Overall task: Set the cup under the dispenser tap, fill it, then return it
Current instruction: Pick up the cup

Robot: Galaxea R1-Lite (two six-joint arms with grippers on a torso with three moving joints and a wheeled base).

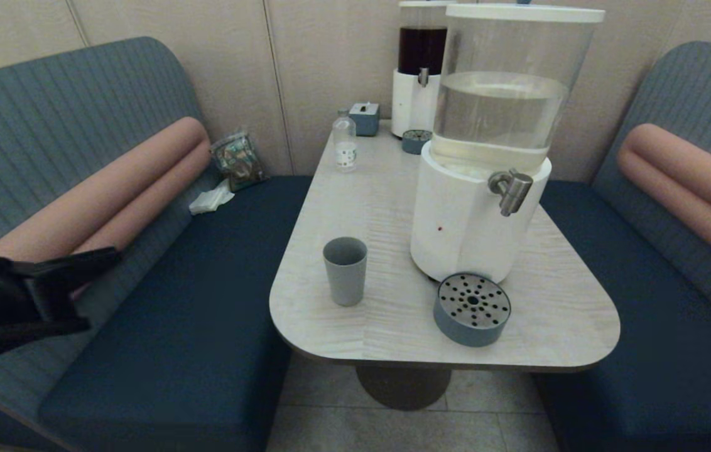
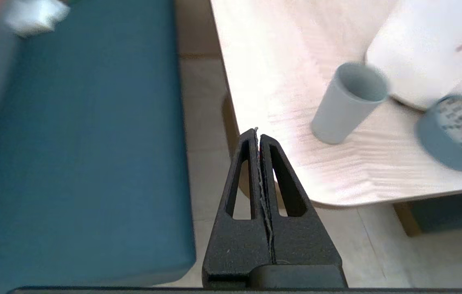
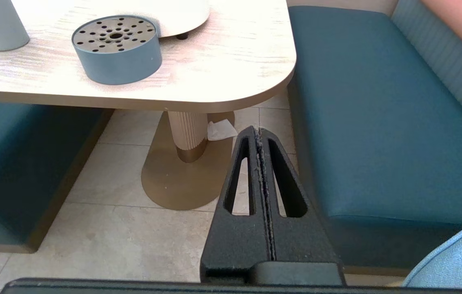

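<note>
The grey-blue cup (image 1: 345,271) stands upright and empty on the table (image 1: 393,339), left of the large white-based dispenser (image 1: 468,226). The dispenser's steel tap (image 1: 509,188) points to the front right, and only a drip tray is under it. My left gripper (image 2: 257,132) is shut and empty. It hovers over the gap between the left bench and the table, short of the cup (image 2: 349,102). It shows as a dark shape (image 1: 101,257) at the head view's left edge. My right gripper (image 3: 258,130) is shut and empty, low over the floor beside the right bench.
A low round grey-blue tray (image 1: 472,309) with a perforated top sits before the dispenser base. At the table's back are a dark-liquid dispenser (image 1: 421,69), a small clear bottle (image 1: 345,141) and a tissue box (image 1: 365,118). Blue benches (image 1: 173,301) flank the table. A tissue (image 3: 221,130) lies by the pedestal.
</note>
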